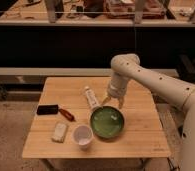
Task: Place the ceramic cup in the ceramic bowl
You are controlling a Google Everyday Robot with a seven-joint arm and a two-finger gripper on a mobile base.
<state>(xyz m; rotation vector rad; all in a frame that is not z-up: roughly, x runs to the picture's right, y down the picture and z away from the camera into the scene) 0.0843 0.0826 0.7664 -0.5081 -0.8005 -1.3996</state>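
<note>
Ceramic cup (83, 135) beside ceramic bowl (107, 124); open hand (114, 104) over bowl's far rim

Lab: cluttered workbenches (91, 10) behind wooden table (41, 145)

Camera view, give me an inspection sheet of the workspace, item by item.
surface: wooden table, things spread over its middle and left.
job's things: ceramic cup upright, close beside the ceramic bowl on its left, not in it; bowl holds nothing.
clutter: whitish block, black object, red item, white tube.
grippers: gripper open, holding nothing, above the bowl's far rim.
cables: nothing seen.
surroundings: dark shelving behind the table.
</note>
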